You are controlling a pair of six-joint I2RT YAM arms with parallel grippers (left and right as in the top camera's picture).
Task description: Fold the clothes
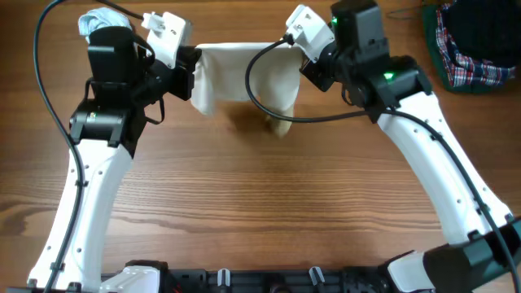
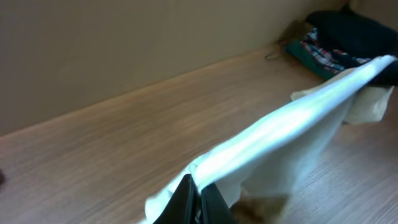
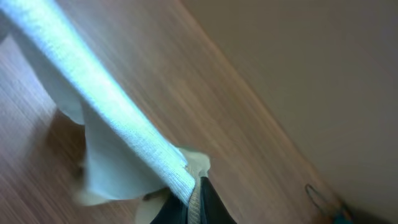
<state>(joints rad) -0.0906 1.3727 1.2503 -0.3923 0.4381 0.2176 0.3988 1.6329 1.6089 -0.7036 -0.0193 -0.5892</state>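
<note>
The cream-white clothes (image 1: 244, 77) hang above the far part of the table, stretched between my two grippers. My left gripper (image 1: 194, 72) is shut on the garment's left corner, and my right gripper (image 1: 299, 59) is shut on its right corner. A tan-olive part (image 1: 279, 126) droops at the bottom right, near the wood. In the left wrist view the taut top hem (image 2: 292, 121) runs away from the pinching fingers (image 2: 198, 202) to the upper right. In the right wrist view the ribbed hem (image 3: 112, 112) runs to the upper left from the shut gripper (image 3: 194, 199).
A plaid fabric pile with dark cloth (image 1: 472, 45) lies at the far right corner, also seen as the plaid pile (image 2: 336, 46) in the left wrist view. A small light-blue cloth wad (image 1: 96, 23) sits behind the left arm. A wall rises behind the table.
</note>
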